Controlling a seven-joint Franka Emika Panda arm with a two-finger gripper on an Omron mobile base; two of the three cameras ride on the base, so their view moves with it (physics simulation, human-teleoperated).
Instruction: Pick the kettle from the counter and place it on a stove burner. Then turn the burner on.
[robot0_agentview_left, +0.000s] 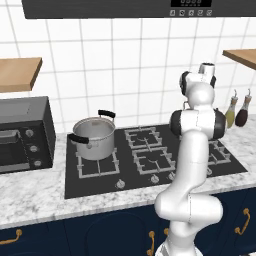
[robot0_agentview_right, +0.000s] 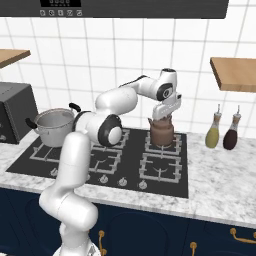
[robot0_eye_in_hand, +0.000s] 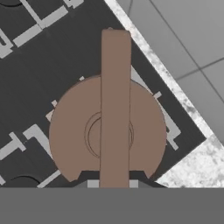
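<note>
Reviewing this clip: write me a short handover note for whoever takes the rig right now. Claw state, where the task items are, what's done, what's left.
Claw: down over the kettle, at its arched handle. The fingertips are hidden, so I cannot tell whether it is gripping or open.
Kettle: upright over the back right burner of the stove, off the counter; whether it rests fully on the grate is unclear.
Steel pot: on the back left burner, apart from the kettle.
Done: kettle brought to a burner.
Left: confirm release, withdraw, then turn that burner's knob in the front row.
</note>
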